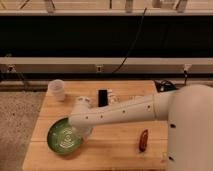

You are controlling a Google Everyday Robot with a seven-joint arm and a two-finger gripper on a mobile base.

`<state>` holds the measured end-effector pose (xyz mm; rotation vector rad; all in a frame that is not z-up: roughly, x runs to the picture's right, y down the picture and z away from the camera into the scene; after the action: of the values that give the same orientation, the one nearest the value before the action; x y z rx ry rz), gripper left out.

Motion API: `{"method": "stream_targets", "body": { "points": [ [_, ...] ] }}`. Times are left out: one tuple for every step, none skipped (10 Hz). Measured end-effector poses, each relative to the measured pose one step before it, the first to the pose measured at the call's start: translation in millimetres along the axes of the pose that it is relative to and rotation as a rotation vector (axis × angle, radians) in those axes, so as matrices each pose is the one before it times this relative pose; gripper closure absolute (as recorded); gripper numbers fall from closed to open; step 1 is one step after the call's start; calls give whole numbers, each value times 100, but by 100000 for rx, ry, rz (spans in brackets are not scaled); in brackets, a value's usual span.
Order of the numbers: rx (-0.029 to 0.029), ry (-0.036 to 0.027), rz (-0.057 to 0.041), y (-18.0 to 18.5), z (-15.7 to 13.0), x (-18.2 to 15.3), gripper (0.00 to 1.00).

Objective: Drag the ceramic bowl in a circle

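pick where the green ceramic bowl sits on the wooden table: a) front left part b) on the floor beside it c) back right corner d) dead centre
a: the green ceramic bowl sits on the front left part of the wooden table, with the gripper down at its right rim and the white cup behind it at the back left.
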<state>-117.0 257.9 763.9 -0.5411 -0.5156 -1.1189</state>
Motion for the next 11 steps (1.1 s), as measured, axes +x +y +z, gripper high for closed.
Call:
{"method": "stream_targets", "body": {
  "points": [
    [394,40,1748,135,-322,664,100],
    [388,132,2139,631,-442,1198,100],
    [200,154,1517,482,-313,855,100],
    [-68,219,712,381,-152,673,100],
    [406,46,205,-1,29,-5,100],
    [454,41,844,-382,-31,-239,100],
    [239,100,378,-259,-83,-25,100],
    [437,416,770,322,-302,187,100],
    [86,405,568,897,-329,390,100],
    [107,228,426,1013,-238,445,100],
    [370,336,1094,663,-265,379,100]
  ]
}}
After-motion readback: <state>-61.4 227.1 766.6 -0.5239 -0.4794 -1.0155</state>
